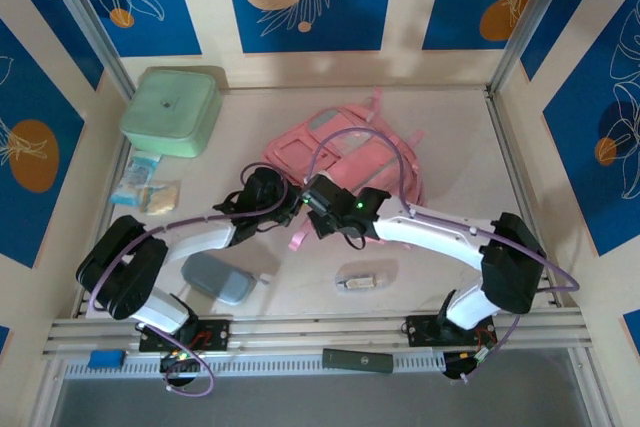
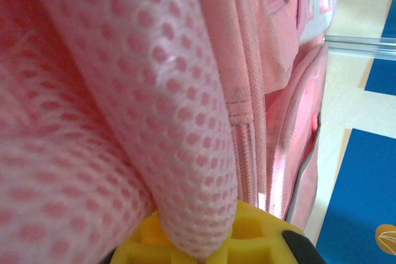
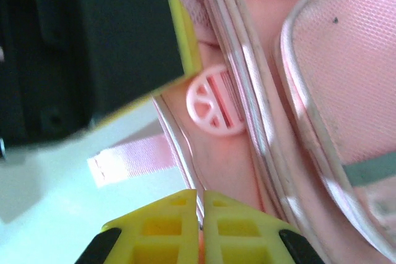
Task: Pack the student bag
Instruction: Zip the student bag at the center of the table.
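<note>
1. Both tools are clenched. The left tool grips a thick fold of pink mesh of the large soft pink fabric student bag. The right tool has its yellow fingers pressed together on what seems to be the white piped edge of the same bag. How much fabric is caught there I cannot tell.
2. The student bag lies flat in the middle of the pale surface, and its near edge is under both wrists, which are very close to each other.
3. In my judgement the step in hand is to open the mouth of the bag. The packing looks hardly begun, because the other items lie outside.
4. To do it well, one grip should hold low while the other lifts slowly, so that the opening spreads and the bag does not slide. The thin grip on the piping may slip first.
5. A round pink plastic buckle and a loose pink webbing strap lie just beside the right tool and could catch a finger.
6. Open room is to the right of the bag and toward the near metal rail.
7. The left side is tighter. A mint-green square box stands there, and a grey-blue soft pouch lies near the left arm.
</note>
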Controlling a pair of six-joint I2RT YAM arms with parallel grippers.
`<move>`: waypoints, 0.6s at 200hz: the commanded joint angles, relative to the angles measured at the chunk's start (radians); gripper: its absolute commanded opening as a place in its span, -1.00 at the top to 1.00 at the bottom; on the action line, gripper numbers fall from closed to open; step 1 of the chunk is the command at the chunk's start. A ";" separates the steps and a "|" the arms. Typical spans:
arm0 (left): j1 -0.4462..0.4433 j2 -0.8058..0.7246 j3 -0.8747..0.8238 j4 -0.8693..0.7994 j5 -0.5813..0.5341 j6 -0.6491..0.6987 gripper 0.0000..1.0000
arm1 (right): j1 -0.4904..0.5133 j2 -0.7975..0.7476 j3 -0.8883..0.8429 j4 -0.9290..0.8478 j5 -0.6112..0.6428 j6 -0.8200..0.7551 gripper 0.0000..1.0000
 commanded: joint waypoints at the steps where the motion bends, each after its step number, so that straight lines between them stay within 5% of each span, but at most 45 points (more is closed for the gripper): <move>1: 0.063 -0.011 0.017 0.079 -0.066 0.002 1.00 | 0.019 -0.092 -0.063 -0.088 0.024 -0.054 1.00; 75: 0.260 0.067 0.181 -0.056 0.048 0.127 1.00 | -0.054 -0.201 -0.130 -0.108 0.078 -0.068 1.00; 120: 0.289 0.190 0.332 -0.115 0.148 0.198 1.00 | -0.059 -0.184 -0.122 0.041 -0.037 -0.115 1.00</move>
